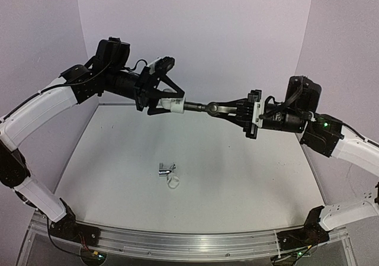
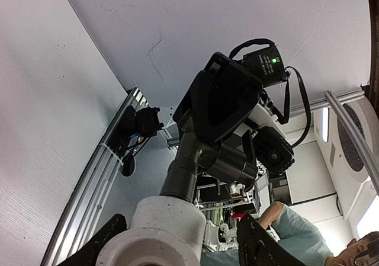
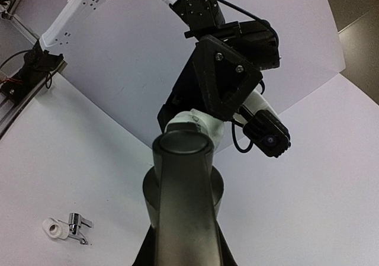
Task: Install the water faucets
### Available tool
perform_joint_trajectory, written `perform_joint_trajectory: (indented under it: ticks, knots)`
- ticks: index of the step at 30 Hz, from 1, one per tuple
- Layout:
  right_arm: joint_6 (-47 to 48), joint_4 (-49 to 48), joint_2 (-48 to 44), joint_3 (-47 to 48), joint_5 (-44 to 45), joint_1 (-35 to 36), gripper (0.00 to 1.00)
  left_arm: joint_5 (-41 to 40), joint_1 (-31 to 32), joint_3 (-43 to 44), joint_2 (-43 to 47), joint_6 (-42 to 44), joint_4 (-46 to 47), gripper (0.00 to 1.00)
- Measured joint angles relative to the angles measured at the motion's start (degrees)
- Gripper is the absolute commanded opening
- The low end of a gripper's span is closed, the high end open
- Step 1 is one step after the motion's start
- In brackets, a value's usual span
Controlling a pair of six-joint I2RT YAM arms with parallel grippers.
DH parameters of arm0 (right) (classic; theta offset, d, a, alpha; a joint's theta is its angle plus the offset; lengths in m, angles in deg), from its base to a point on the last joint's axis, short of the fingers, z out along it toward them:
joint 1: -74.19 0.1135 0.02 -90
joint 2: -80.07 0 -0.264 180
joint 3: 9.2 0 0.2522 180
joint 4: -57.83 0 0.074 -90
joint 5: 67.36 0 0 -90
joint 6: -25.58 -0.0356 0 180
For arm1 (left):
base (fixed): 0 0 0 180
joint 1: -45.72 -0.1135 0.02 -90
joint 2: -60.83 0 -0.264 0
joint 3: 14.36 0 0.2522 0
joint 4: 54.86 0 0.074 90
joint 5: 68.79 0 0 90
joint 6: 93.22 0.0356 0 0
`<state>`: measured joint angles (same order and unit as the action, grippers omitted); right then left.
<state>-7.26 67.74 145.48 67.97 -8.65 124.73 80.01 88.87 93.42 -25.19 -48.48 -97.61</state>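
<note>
Matte black faucet [image 1: 205,107], centre frame, pinched by the right gripper [image 1: 230,109], meets a white plastic elbow [image 1: 173,105]; left gripper [image 1: 166,103] straddles it, jaws spread.

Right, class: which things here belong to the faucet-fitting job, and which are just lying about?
In the job: black faucet, in the right gripper; white pipe fitting on its stem, inside the left gripper; chrome faucet, waiting on the table.
In the job too: another white pipe fitting beside the chrome faucet.
</note>
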Motion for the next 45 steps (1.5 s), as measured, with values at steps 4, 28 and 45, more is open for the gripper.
perform_joint_trajectory:
  ticks: [4, 28, 45]
  knots:
    - [-0.3, -0.2, 0.7, 1.0, -0.3, 0.0, 0.00, 1.0, -0.3, -0.2, -0.2, -0.7, 1.0, 0.54]
    - [-22.6, -0.2, 3.5, 5.8, -0.7, -0.1, 0.00, 3.9, -1.3, -2.3, 0.3, 0.1, 10.5, 0.00]
    - [-63.0, 5.3, 9.1, 14.7, -11.4, -2.9, 0.19, 0.2, -1.2, -0.6, 2.8, 19.0, 4.9, 0.00]
